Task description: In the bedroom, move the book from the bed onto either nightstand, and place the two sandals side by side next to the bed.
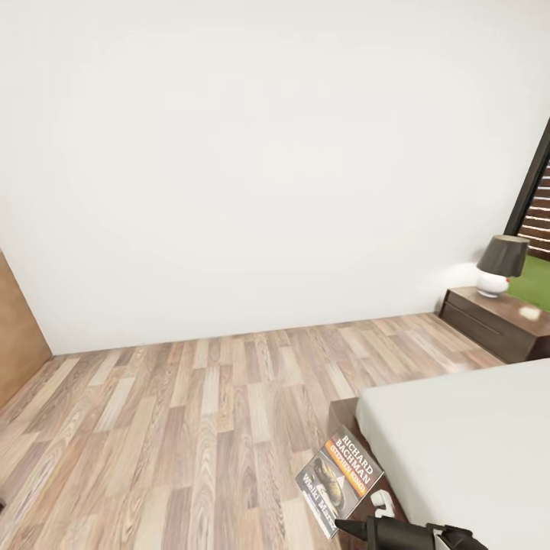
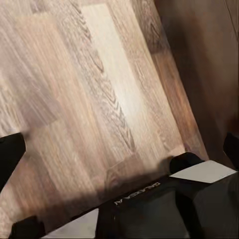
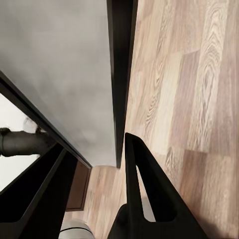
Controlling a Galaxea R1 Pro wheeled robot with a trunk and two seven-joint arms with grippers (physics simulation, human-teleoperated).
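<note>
Wood-plank floor (image 1: 191, 428) bare ahead. Bed (image 1: 466, 443) at right, grey mattress plain. Nightstand (image 1: 496, 321) beyond bed, lamp (image 1: 500, 263) standing on top.

You see a white wall (image 1: 252, 153), a grey-brown wood-plank floor (image 1: 176, 428), a light-grey mattress on the bed (image 1: 473, 443), a dark brown nightstand (image 1: 496, 321), and the book (image 1: 340, 480), dark-covered with an orange band and white lettering.

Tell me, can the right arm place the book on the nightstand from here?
Probably not yet. The right gripper holds the book low beside the bed, and the nightstand with the lamp stands far beyond the mattress.
</note>
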